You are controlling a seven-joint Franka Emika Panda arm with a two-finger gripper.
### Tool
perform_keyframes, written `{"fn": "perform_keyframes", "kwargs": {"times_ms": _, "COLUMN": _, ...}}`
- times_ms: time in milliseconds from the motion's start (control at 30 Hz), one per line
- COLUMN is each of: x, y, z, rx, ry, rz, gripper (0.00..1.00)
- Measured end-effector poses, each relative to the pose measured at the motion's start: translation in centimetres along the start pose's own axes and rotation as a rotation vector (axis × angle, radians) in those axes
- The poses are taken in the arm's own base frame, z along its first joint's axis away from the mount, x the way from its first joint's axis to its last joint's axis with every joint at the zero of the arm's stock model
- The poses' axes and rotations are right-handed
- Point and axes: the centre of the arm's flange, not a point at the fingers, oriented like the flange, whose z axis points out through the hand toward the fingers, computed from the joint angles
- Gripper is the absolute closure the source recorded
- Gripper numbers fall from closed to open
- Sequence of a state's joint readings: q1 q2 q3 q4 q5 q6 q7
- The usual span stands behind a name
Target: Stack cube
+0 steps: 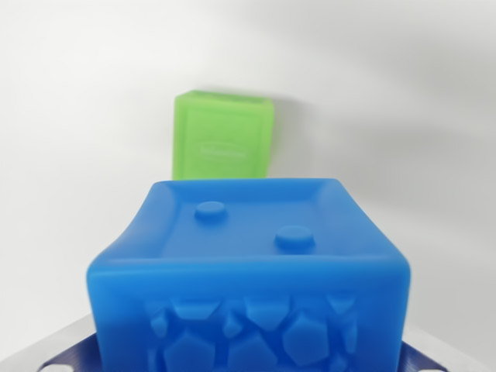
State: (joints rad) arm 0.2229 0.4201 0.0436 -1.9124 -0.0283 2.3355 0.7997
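Nearest your lens sits the blue cube (248,279), filling the lower half of the wrist view and cut off by the bottom edge. Dark blue finger parts (66,358) show at the bottom corners on either side of it, so the gripper (248,364) appears to have the cube between its fingers, but the contact itself lies out of sight and you cannot tell from here how far the jaws are closed. The cube looks like moulded soft plastic or rubber: rounded edges, a slightly dished top face with a raised rim and two round studs, and a near face covered in faceted, stone-like relief. Judge it light and a little yielding, with a matt skin that should not slip easily; hold it by two opposite side walls, low enough that the squeeze does not bow the top. Beyond it, well apart and a little to the wrist view's left of centre, the green cube (223,136) rests on the plain white surface (403,116). It shows a recessed face with a framed border and faint embossed lettering too blurred to read. It looks to be of the same soft, light make, so you should set the blue one down squarely on it, since a rounded, springy block may rock if it lands off centre.
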Motion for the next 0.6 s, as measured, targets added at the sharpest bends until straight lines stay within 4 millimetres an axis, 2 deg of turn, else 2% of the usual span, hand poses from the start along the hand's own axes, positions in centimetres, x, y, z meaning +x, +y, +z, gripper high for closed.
{"fn": "perform_keyframes", "kwargs": {"times_ms": 467, "x": 0.0, "y": -2.3, "z": -0.9, "rx": 0.001, "ry": 0.000, "rz": 0.058, "gripper": 1.00}}
{"fn": "perform_keyframes", "kwargs": {"times_ms": 600, "x": 0.0, "y": -2.3, "z": 0.1, "rx": -0.002, "ry": -0.004, "rz": 0.060, "gripper": 1.00}}
